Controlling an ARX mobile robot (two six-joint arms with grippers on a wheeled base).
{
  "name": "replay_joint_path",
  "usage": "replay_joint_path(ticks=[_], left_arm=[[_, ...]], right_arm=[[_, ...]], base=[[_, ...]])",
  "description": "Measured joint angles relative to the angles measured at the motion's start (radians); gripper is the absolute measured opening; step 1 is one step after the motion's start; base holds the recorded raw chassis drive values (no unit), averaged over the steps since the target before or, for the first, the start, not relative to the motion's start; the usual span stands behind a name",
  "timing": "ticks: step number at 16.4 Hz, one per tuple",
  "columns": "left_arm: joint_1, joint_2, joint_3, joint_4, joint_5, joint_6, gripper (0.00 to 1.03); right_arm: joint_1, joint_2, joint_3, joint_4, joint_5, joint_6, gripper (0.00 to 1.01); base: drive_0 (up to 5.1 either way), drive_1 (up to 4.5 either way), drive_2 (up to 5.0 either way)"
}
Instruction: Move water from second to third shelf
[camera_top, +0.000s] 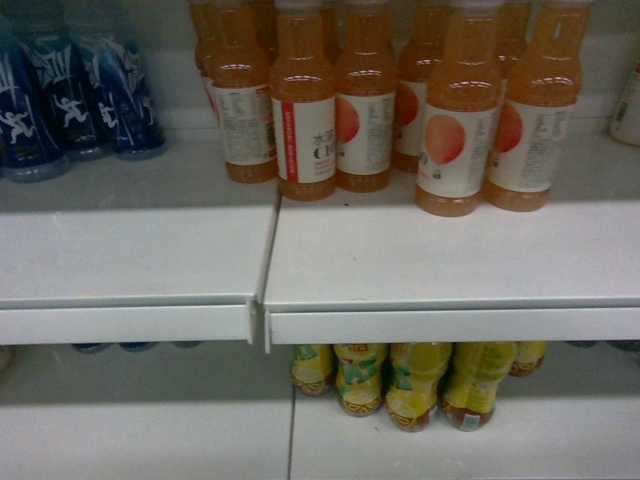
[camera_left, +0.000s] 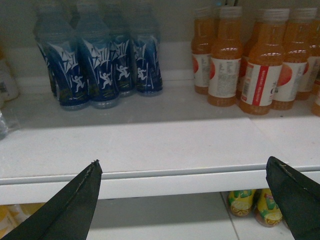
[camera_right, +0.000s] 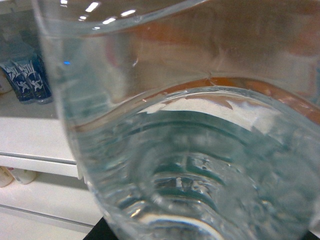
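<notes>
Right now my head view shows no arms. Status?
Left gripper open, empty. Water bottle fills right wrist view; right grip unconfirmed. Orange juice bottles crowd the shelf.

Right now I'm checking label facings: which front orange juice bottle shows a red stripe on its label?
The second orange juice bottle from the left in the head view; its neighbours show fruit pictures or plain text.

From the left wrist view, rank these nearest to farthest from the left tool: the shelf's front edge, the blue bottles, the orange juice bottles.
1. Shelf front edge: directly ahead of the left tool, level with its open fingertips.
2. and 3. Blue bottles, back left, and orange juice bottles, back right: both stand well behind the edge at similar depth, too close to call.
</notes>
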Motion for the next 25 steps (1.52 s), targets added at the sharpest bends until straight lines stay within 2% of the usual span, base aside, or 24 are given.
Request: replay_joint_path(ticks=[25], left_arm=[[0.000,0.000,0.000,0.003,0.000,0.000,0.98]], right_arm=[[0.000,-0.002,0.000,0.000,-0.002,0.000,0.39]], base=[[-5.0,2.44,2.4]])
